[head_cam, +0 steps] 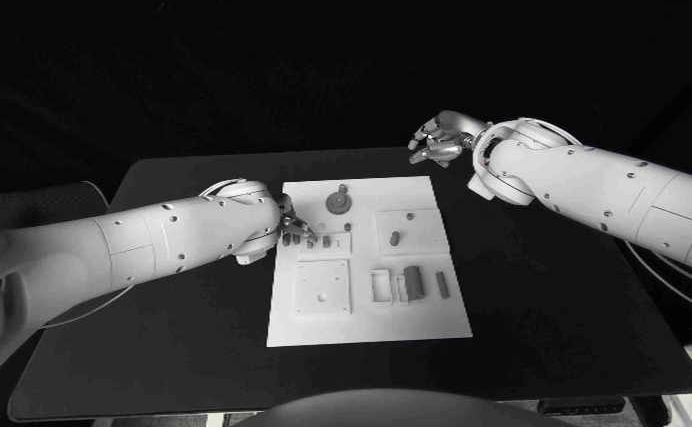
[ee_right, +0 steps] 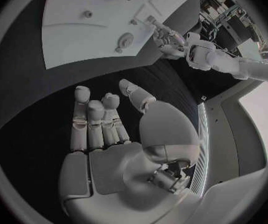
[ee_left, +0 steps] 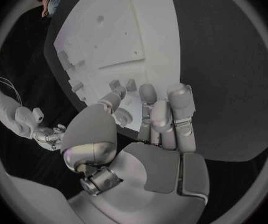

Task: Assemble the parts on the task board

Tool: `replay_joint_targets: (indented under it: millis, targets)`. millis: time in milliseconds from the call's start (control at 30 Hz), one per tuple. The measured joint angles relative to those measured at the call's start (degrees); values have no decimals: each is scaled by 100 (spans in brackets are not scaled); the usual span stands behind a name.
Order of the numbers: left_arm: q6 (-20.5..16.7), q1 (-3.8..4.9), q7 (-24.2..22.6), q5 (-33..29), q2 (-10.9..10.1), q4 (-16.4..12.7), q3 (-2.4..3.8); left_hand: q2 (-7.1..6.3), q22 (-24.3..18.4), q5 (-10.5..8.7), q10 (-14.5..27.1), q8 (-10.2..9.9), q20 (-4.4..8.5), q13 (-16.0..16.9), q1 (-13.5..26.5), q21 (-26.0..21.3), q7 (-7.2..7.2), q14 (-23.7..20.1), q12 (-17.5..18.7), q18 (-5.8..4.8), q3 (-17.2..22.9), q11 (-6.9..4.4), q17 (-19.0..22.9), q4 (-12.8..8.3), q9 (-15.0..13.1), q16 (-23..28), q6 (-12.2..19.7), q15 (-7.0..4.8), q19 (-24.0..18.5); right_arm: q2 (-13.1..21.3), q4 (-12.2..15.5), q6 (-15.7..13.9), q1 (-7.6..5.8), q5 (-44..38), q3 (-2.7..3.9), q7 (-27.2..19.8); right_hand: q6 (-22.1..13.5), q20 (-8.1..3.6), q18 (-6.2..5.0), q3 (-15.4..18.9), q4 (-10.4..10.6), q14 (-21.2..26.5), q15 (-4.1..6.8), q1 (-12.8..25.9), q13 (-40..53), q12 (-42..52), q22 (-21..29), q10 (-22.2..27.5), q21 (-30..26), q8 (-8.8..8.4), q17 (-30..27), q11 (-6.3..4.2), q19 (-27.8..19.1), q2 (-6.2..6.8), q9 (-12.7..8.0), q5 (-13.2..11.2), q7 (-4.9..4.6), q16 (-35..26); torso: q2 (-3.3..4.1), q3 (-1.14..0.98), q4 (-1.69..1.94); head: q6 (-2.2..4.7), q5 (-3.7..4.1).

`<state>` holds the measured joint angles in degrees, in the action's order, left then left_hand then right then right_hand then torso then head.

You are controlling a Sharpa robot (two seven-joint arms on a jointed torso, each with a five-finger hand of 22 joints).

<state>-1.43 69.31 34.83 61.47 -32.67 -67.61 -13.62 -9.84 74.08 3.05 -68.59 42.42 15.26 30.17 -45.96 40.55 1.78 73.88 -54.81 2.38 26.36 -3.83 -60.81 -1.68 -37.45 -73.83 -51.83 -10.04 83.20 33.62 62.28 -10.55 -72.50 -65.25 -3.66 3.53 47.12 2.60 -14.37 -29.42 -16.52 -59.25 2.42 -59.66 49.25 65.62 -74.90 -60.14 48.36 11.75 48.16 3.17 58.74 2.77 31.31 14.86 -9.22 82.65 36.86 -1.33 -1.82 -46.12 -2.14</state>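
Observation:
The white task board (head_cam: 433,322) lies in the middle of the table. My left hand (head_cam: 293,230) reaches over its left edge, fingers drawn close together and fingertips (ee_left: 147,92) by two small upright parts (head_cam: 335,241) (ee_left: 123,84); I see nothing held in it. A round gear-like part (head_cam: 336,204) (ee_right: 126,39) sits near the far end. A dark oblong part (head_cam: 394,238) lies in a raised square. My right hand (head_cam: 440,139) (ee_right: 109,134) hovers beyond the board's far right corner, palm open and empty.
A second raised square (head_cam: 323,287) sits on the board's near left. A small frame (head_cam: 382,285) and dark bars (head_cam: 415,282) lie on its near right. Black table (head_cam: 548,297) surrounds the board. My right forearm (head_cam: 591,187) crosses above the table's right side.

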Motion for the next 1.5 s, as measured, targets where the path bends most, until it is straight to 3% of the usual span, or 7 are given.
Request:
replay_joint_targets:
  millis: [267, 567, 700, 833, 1033, 1200, 1500]
  targets:
    - [-255, 55, -60, -180, -227, -212, 9, 308, -103, 479, 371, -220, -82, -42, -355, -250, 201, -227, 135, -62, -132, 148, 129, -336, 104, 266, 419, 144, -245, 43, -2, -1, 18, 0, 0, -1, 0, 0, 0, 0, 0, -16, 15, 0, 0, 0, 0, -9, 0, 0, 0, -9, 0, 0, 0, 0, 0, 0, -2, 3, -1, 38, 31]
    - [-573, 200, -368, -510, -350, -333, 22, 387, -440, 718, 857, -431, -345, -272, -570, -822, 448, -688, 572, -64, -51, 386, 531, -722, 210, 978, 743, 381, -734, 57, 2, -1, 28, 0, 0, -4, 0, 0, 0, 0, 0, -16, 13, 0, 1, 0, 0, -9, 0, 0, 0, -10, 0, 0, 0, 0, 0, 0, -1, 4, -1, 91, 48]
    - [-764, 265, -644, -682, -371, -359, 30, 418, -699, 1011, 1107, -566, -491, -438, -619, -1204, 543, -970, 895, -63, 40, 529, 754, -909, 345, 1401, 849, 522, -1048, 62, 2, -2, 32, 0, 0, -5, 0, 0, 0, 0, 0, -16, 12, 0, 1, 0, 0, -10, 0, 0, 0, -10, 0, 0, 0, 0, 0, 0, 0, 4, 0, 110, 58]
    - [-973, 291, -1022, -831, -320, -338, 31, 428, -950, 1025, 1238, -766, -619, -610, -762, -1533, 632, -1149, 1253, -57, 132, 635, 920, -1142, 520, 1747, 802, 659, -1236, 64, 2, -2, 34, 0, 0, -6, -9, 0, 0, 0, 0, -16, 11, 0, 1, 0, 0, -10, 0, 0, 0, -10, 0, 0, 0, 0, -9, 0, 1, 2, 0, 135, 58]
    - [-1170, 310, -1609, -826, -165, -229, 25, 404, -1068, 1025, 1260, -1092, -634, -676, -1021, -1639, 637, -1196, 1444, -57, 211, 649, 955, -1362, 724, 1858, 736, 689, -1268, 63, 4, -2, 34, 1, 0, -7, -20, 0, 1, 0, 0, -23, 3, 0, 1, 0, 0, -10, 0, 0, 0, -10, 0, 0, 0, 0, -20, 0, 2, -1, 0, 165, 58]
    - [-1240, 312, -1949, -571, -29, -109, 6, 292, -1030, 909, 1229, -1375, -648, -679, -1134, -1639, 600, -1239, 1492, -57, 158, 682, 860, -1421, 843, 1849, 607, 726, -1282, 60, 4, -2, 34, 1, 0, -7, -20, 0, 0, 0, 0, -23, 2, 0, 1, 0, 0, -10, 0, 0, 0, -10, 0, 0, 1, 0, -20, 0, 2, -3, -1, 184, 58]
    - [-1426, 299, -2687, 297, 260, 119, 3, 191, -770, 853, 1187, -1955, -675, -637, -1605, -1426, 486, -1334, 1533, -56, 94, 658, 612, -1467, 1077, 1545, 783, 721, -1308, 45, -3, -2, 34, 2, 0, -8, -19, 0, 0, 0, 0, -23, 1, 0, 1, 0, 0, -11, 0, 0, 0, -11, 0, 0, 1, 0, -19, 0, 5, -3, -3, 223, 76]
